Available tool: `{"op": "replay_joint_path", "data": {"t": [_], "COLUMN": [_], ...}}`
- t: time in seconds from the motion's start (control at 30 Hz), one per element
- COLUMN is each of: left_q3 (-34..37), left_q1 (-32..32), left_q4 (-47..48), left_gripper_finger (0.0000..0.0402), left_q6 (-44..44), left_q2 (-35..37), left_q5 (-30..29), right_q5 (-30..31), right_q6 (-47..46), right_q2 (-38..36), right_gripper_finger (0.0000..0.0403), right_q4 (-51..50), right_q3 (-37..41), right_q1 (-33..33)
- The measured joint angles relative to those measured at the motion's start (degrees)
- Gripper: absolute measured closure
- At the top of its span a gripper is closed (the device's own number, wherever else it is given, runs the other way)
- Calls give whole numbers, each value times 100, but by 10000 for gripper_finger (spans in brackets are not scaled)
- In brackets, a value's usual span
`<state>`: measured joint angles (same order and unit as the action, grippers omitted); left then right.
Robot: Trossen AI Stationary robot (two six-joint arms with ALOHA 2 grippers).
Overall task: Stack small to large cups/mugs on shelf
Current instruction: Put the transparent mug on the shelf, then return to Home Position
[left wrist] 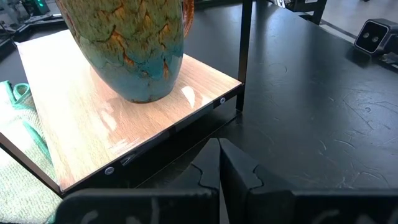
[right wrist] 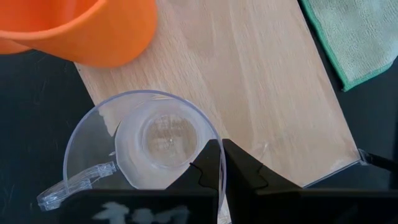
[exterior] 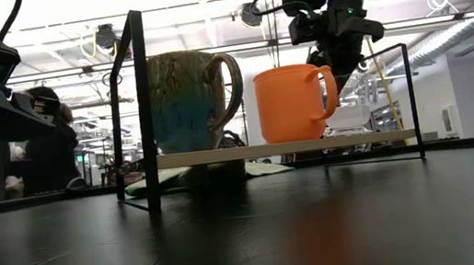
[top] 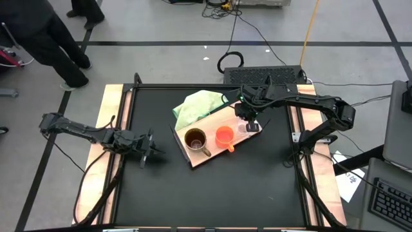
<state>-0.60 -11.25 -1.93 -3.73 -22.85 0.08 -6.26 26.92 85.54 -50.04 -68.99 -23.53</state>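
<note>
On the light wooden shelf (top: 215, 119) stand a brown-and-teal mug (top: 195, 139) with a handle, an orange handled cup (top: 224, 136) and a small clear glass cup (right wrist: 165, 140), all on their bases and mouths up. The clear cup sits at the shelf's right end, its handle (right wrist: 68, 186) sticking out past the board's edge. My right gripper (right wrist: 222, 152) is shut and points steeply down over that cup's rim. My left gripper (left wrist: 219, 155) is shut, low over the black table left of the shelf, near the mug's corner. My right gripper's shut fingertips stand over the clear cup's rim (right wrist: 208, 134), on the side away from its handle, coming from above. I cannot tell whether they touch the rim.
A light green cloth (top: 199, 103) lies at the shelf's far left end, partly under it. The shelf is raised on thin black posts (exterior: 143, 108). A black frame borders the table. A person's legs (top: 51, 38) show beyond the far left corner.
</note>
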Motion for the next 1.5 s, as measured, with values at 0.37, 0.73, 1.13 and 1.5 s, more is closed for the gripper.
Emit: {"op": "replay_joint_path", "data": {"t": [0.37,0.73,1.13,1.5], "left_q3": [0,0,0,0], "left_q1": [0,2,2,2], "left_q4": [0,0,0,1], "left_gripper_finger": [396,396,396,396], "left_q6": [-2,-2,-2,-2], "left_q2": [-2,-1,0,0], "left_q5": [0,44,45,44], "right_q5": [22,24,50,48], "right_q6": [-121,-154,-164,-160], "right_q2": [150,174,195,192], "right_gripper_finger": [403,403,367,304], "right_q4": [-9,41,133,190], "right_q3": [0,-2,9,9], "right_q1": [0,0,0,0]}}
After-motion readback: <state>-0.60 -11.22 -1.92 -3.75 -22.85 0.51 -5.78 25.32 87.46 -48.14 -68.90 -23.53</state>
